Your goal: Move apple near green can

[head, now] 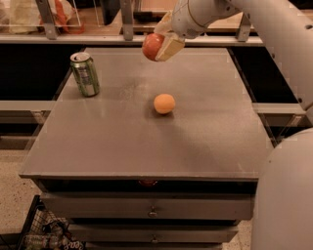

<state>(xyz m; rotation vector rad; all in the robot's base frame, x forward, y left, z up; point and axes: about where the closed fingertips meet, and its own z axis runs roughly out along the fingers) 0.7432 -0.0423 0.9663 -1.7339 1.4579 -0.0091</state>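
Note:
The apple (152, 45) is reddish and glossy, held in the air above the far middle of the grey table (122, 141). My gripper (160, 45) is shut on the apple, its pale fingers (169, 47) around the fruit's right side. The green can (85, 73), green and silver with a silver top, stands upright at the table's far left. The apple is to the right of the can, about a can's height away and well above the surface.
A smaller, paler orange ball (164, 103) lies near the table's middle. My white arm (274, 34) reaches in from the upper right. Shelving with bags (29, 14) stands behind the table. Drawers (151, 210) and a basket (44, 234) are below the front edge.

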